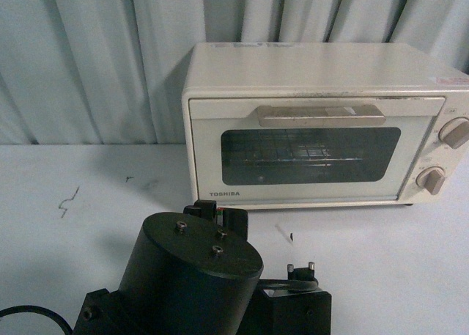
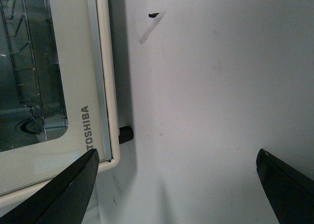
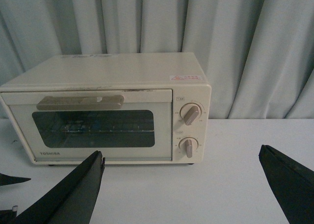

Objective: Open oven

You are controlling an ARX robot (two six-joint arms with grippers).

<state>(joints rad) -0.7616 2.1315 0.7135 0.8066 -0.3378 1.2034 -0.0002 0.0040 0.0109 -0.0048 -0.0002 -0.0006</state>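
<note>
The oven (image 1: pixel 322 122) is sitting shut on the bench (image 1: pixel 110 188), its handle (image 1: pixel 320 116) facing forward, while the left hand (image 2: pixel 176 155), low by the door (image 2: pixel 73 77) corner, and the right hand (image 3: pixel 181 155) are hovering spread apart, ready to grip.

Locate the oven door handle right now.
In the front view, the bar handle runs across the top of the closed door of the oven, right of centre. It sits just above the glass window and left of the upper knob.
</note>
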